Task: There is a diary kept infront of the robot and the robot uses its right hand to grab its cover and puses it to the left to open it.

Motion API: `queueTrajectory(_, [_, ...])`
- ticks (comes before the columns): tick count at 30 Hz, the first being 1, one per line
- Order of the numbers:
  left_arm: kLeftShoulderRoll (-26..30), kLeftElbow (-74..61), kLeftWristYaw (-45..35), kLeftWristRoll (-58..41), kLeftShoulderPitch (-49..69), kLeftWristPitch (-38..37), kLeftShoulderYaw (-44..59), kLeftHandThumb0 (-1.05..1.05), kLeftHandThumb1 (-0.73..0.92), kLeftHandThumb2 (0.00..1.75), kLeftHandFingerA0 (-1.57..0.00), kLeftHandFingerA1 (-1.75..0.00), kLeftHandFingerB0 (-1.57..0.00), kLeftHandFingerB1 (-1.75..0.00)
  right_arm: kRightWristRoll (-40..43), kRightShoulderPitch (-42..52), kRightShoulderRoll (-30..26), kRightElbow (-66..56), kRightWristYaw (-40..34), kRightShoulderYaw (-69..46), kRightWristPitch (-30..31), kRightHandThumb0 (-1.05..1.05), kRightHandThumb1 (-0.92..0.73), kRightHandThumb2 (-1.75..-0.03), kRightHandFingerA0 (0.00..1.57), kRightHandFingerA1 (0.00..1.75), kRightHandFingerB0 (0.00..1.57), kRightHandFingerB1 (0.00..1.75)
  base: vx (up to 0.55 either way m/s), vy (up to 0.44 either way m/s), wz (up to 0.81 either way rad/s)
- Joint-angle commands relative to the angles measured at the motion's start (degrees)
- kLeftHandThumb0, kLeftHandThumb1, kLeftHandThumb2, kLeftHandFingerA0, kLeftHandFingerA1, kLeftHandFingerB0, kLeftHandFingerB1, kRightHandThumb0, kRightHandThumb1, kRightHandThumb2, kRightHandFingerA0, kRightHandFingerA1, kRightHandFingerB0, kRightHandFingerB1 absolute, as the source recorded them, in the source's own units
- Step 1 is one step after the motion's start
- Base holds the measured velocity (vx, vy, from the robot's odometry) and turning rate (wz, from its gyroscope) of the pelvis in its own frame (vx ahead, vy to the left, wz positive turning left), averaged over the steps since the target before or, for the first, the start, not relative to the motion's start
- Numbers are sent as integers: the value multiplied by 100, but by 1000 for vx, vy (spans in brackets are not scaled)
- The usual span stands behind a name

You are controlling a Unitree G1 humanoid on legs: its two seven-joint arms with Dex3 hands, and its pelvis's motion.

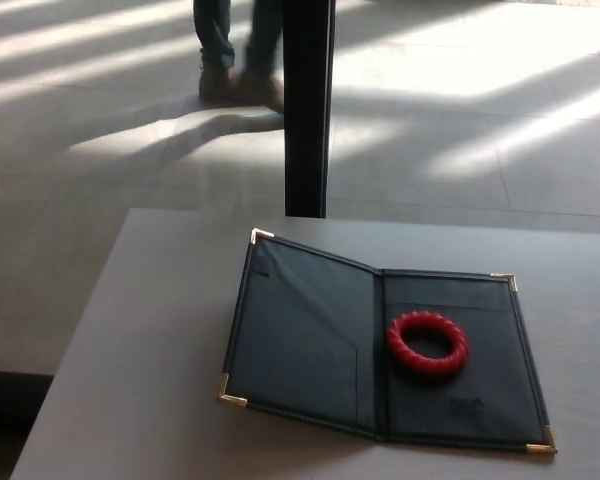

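Note:
A dark diary (310, 340) with gold corner caps lies open on the grey table (150, 350) with its left cover tilted up. Its cover is spread out to the left and its inner right page faces up. A red twisted ring (427, 342) rests on the right inner page. Neither of my hands shows in the head view.
A black upright post (307, 105) stands just behind the table's far edge. A person's legs (235, 50) walk across the sunlit tiled floor behind the post. The table's left edge runs diagonally at the picture's left.

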Motion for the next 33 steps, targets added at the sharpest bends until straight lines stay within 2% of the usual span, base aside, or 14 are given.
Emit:
queueTrajectory(1, [43,5,33,-228,207,36,280,-105,92,110,-26,-165,-18,-141,769,1814,-1851,1192,82,-3220,-1065,-79,-92,-72,44,102,38,87,0,0,0])
queueTrajectory(2, [51,-1,6,-254,212,53,309,-98,58,148,-24,-111,0,-91,764,2005,-1905,1372,42,-3324,-1237,-78,-92,-71,38,107,35,87,0,0,0])
queueTrajectory(5, [60,-16,-48,-161,256,3,233,-93,59,147,-23,-107,0,-89,869,2584,-2066,2169,-153,-3774,-1669,-77,-92,-69,29,121,29,92,0,0,0])
queueTrajectory(6, [80,-25,-41,-176,258,23,250,-105,92,113,-24,-166,-16,-141,838,2690,-2038,2261,-273,-3810,-1725,-78,-92,-69,32,126,31,97,0,0,0])
queueTrajectory(15, [53,-53,-27,-160,266,20,293,-96,63,150,-32,-114,0,-90,612,3330,-1492,2961,-1416,-3794,-2200,-76,-75,-116,60,112,50,91,0,0,0])
queueTrajectory(16, [56,-76,-23,-167,295,27,306,-105,92,112,-27,-164,-19,-140,743,3262,-1280,2893,-1512,-3908,-2273,-74,-75,-113,80,123,55,96,0,0,0])
queueTrajectory(17, [67,-61,-60,-156,339,3,312,-103,61,151,-24,-113,0,-94,835,3299,-1111,3015,-1475,-3898,-2539,-72,-92,-78,47,170,38,130,0,0,0])
queueTrajectory(19, [53,-31,17,-127,331,-25,313,-105,64,154,-23,-115,-1,-97,1203,3366,-790,3407,-1099,-4005,-2995,-70,-80,-115,42,95,35,83,0,0,0])
queueTrajectory(21, [44,-15,46,-132,325,-27,332,-105,68,156,-35,-122,0,-96,1351,3331,-586,3431,-1078,-4092,-3123,-67,-92,-68,29,120,29,95,0,0,0])
queueTrajectory(24, [10,15,46,-167,299,-52,382,-105,92,111,-34,-172,-29,-151,1715,3211,282,2873,-1081,-4315,-3288,-32,-68,-120,36,80,26,71,0,0,0])
queueTrajectory(28, [26,10,7,-142,299,-14,374,-105,65,155,-40,-125,-5,-100,1926,3252,961,2597,-1098,-4414,-3299,-67,-92,-78,2,133,9,101,0,0,0])
queueTrajectory(29, [29,14,88,-120,295,-2,365,-105,68,156,-52,-132,-2,-98,2076,3254,1114,2506,-1123,-4546,-3202,-46,-79,-127,16,74,8,65,0,0,0])
queueTrajectory(31, [32,12,73,-126,311,3,378,-105,67,156,-42,-126,-2,-98,2115,3287,1180,2560,-1183,-4588,-3177,-71,-92,-76,0,126,3,96,0,0,0])
queueTrajectory(33, [37,26,-39,-162,340,5,417,-94,57,146,-22,-107,0,-89,2202,3315,1204,2921,-1228,-4664,-3264,-54,-80,-128,7,72,0,63,0,0,0])
